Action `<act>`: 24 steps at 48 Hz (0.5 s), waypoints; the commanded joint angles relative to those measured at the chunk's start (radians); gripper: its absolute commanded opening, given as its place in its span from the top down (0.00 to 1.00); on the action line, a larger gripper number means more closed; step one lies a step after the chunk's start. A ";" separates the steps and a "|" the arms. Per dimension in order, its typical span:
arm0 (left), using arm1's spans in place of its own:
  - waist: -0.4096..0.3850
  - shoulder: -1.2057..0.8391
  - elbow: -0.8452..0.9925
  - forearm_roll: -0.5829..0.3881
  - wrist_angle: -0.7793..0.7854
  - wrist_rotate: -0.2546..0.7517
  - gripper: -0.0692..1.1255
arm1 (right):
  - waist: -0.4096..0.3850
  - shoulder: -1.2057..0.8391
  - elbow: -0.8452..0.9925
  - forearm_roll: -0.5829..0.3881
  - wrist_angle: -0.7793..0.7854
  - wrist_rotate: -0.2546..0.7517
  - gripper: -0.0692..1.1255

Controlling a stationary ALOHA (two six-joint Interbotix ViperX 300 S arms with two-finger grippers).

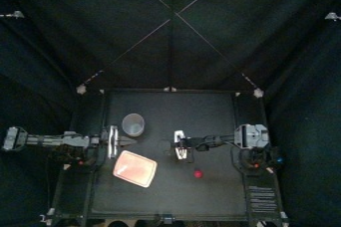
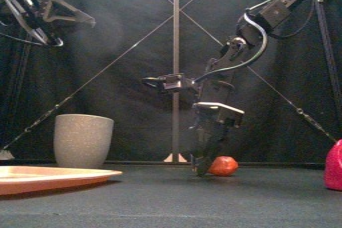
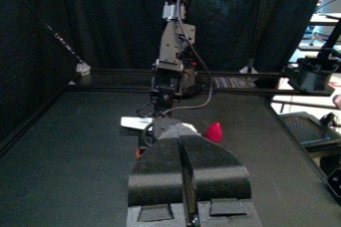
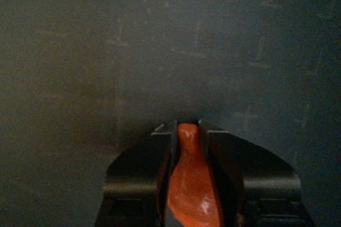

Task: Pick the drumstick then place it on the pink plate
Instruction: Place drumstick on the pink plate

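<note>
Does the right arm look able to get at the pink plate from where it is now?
Probably yes. The right hand, shut on the drumstick, is beside the pink plate with only bare table between them; the grey cup and small red toy sit off that line.

The drumstick (image 4: 190,176) looks glossy plastic (sheen spots), the table (image 4: 80,62) matt.

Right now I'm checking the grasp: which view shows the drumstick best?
The right wrist view: the drumstick, orange, sits clamped in the right end effector. In the top and left wrist views I cannot make it out.
</note>
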 commanded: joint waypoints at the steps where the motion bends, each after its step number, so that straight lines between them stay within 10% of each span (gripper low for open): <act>1: 0.002 0.003 -0.012 0.000 -0.009 0.000 0.77 | -0.012 -0.009 0.003 0.005 0.008 0.000 0.40; 24: 0.003 0.003 -0.012 0.000 -0.009 0.002 0.77 | -0.028 -0.015 0.000 0.034 0.028 0.012 0.52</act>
